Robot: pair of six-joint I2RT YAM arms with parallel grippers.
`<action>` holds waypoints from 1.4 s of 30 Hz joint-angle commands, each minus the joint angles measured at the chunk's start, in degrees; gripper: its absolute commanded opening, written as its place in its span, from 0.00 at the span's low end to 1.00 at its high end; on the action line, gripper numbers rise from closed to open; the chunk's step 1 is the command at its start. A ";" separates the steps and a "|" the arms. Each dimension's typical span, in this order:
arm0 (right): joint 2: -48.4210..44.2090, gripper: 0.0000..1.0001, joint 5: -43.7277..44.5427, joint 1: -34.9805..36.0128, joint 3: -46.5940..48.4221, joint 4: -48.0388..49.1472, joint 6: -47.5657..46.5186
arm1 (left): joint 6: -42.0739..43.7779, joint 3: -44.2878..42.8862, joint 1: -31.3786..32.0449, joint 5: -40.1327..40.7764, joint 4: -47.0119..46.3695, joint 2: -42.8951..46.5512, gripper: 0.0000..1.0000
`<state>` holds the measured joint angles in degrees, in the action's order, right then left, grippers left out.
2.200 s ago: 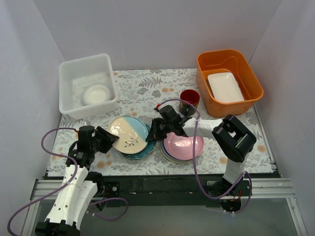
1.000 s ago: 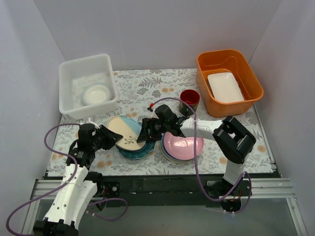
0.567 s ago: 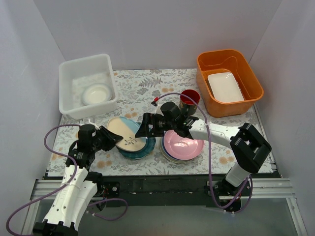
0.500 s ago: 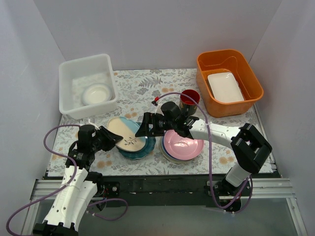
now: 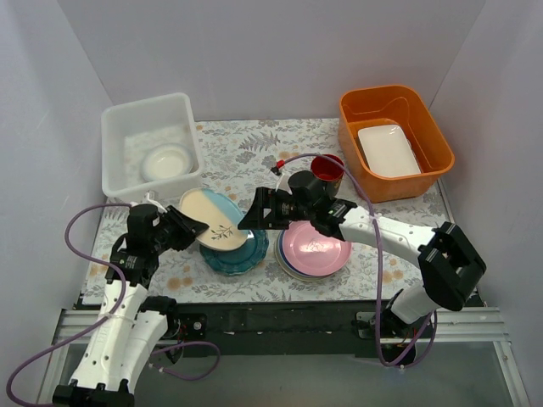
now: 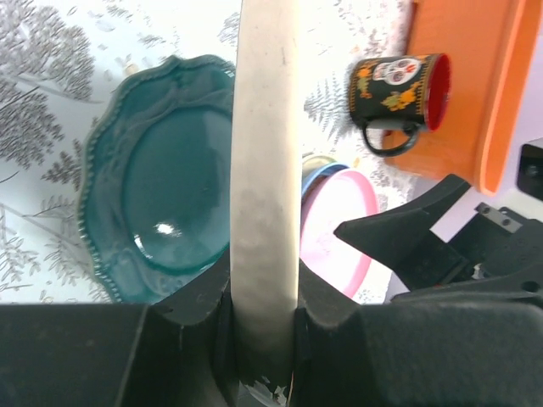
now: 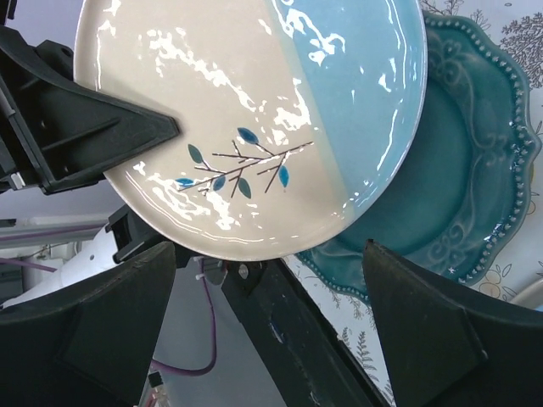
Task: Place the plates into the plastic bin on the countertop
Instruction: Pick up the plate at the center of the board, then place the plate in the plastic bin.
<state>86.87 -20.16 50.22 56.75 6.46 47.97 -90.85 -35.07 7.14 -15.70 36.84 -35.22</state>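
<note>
Plates lie in two spots on the flowered tabletop (image 5: 254, 153) in front of the arms: a scalloped teal plate (image 5: 237, 258) and, just to its right, a stack topped by a pink plate (image 5: 316, 246). A cream-and-blue plate (image 5: 212, 219) with a small leaf sprig is off the cloth, clamped at its rim by the left fingers (image 6: 182, 309). The left wrist view shows it edge-on, running straight up between the two of them. It hangs tilted, overlapping the teal plate's left part, between that plate and the plastic bin (image 5: 144, 103), and outside the bin. The right fingers (image 7: 102, 331) are spread wide and grip nothing. In the right wrist view the raised plate's near rim lies over the gap between them, and I cannot tell whether they touch it. The bin stands at the far left of the tabletop with one cream plate (image 5: 165, 161) lying flat inside. A dark red mug (image 5: 326, 172) stands just behind the pink stack, and an orange tub (image 5: 373, 91) at the far right holds a white rectangular dish (image 5: 389, 150).
</note>
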 commanded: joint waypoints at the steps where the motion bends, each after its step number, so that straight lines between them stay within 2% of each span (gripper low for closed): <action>1: -2.84 0.98 1.18 -0.64 2.22 -0.48 -1.03 | -1.34 -5.71 0.16 -2.93 -6.43 0.15 0.00; 14: -3.64 0.98 -1.46 -1.96 3.81 2.86 -0.77 | -1.97 -11.07 0.07 1.55 -3.97 2.70 0.00; 23: -8.20 0.98 -0.32 -3.37 -0.50 -0.13 -2.44 | -1.79 -10.37 0.16 1.03 -6.78 0.15 0.00; 28: -9.00 0.98 -0.75 -4.95 -0.24 -1.54 -3.05 | -2.14 -11.42 0.07 3.31 -7.31 -0.81 0.00; 42: -3.64 0.98 -4.10 -6.10 0.91 2.77 -1.38 | -1.09 -17.40 -0.11 1.04 -14.85 -15.04 0.00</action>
<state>83.40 -23.09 44.25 56.47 5.87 46.52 -91.70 -46.85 7.14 -11.79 33.61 -48.16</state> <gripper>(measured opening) 0.981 0.182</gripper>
